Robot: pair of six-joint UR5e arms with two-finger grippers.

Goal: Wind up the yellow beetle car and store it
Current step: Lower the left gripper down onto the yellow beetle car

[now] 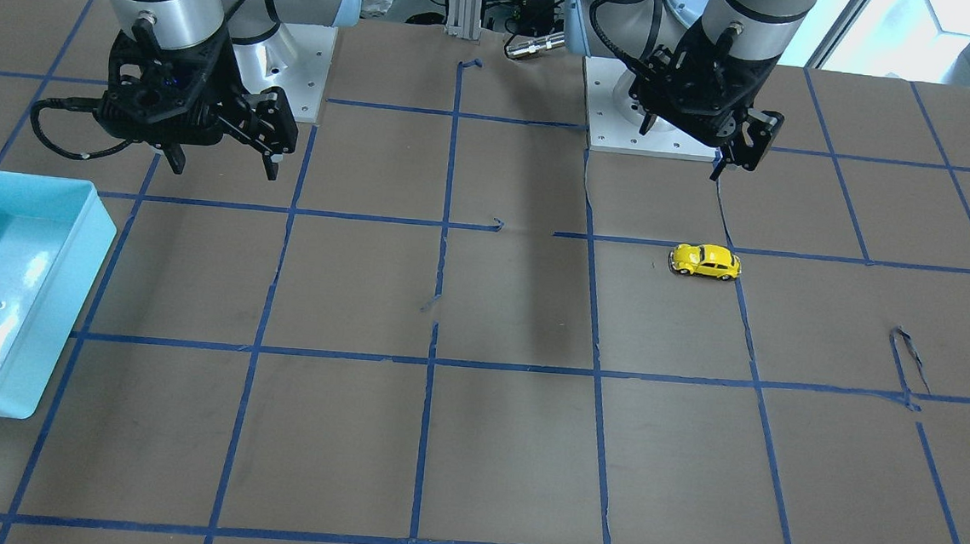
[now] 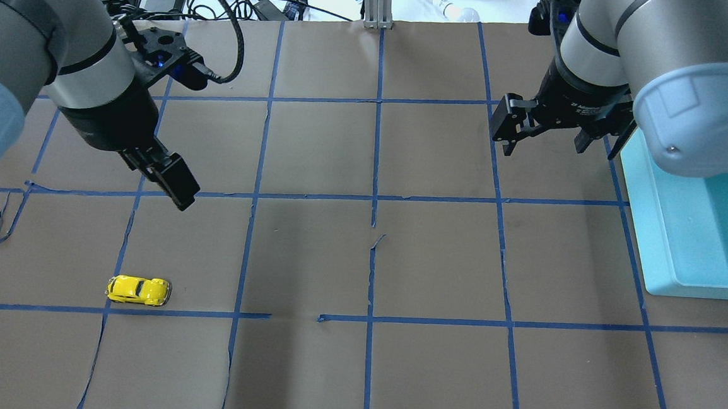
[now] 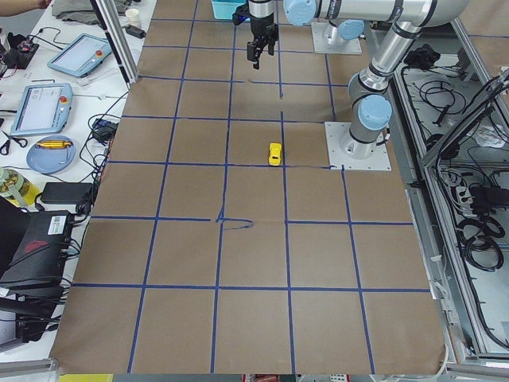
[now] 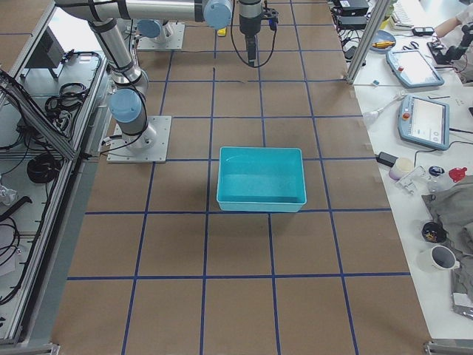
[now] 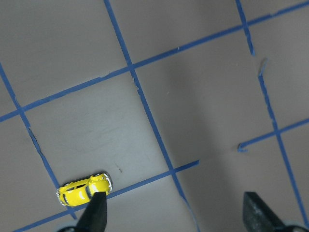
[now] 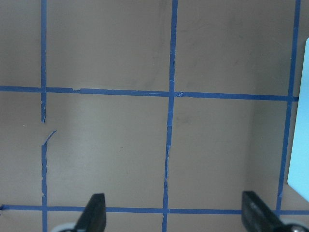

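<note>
Nearest in the overhead view, the tiny glossy yellow beetle car (image 2: 138, 290) sits on its wheels on the brown paper-covered table (image 2: 310, 258), long axis running along the blue tape line (image 2: 205, 314) just beside it. Behind it hangs the left gripper (image 2: 180, 196), black fingers spread and empty. It's clearly the nearer arm, though I'd guess it needs a wrist turn since its opening runs roughly along the car's length. Far across, the right gripper (image 2: 543, 146) is also wide open, beside the smooth teal plastic bin (image 2: 652, 247).
</note>
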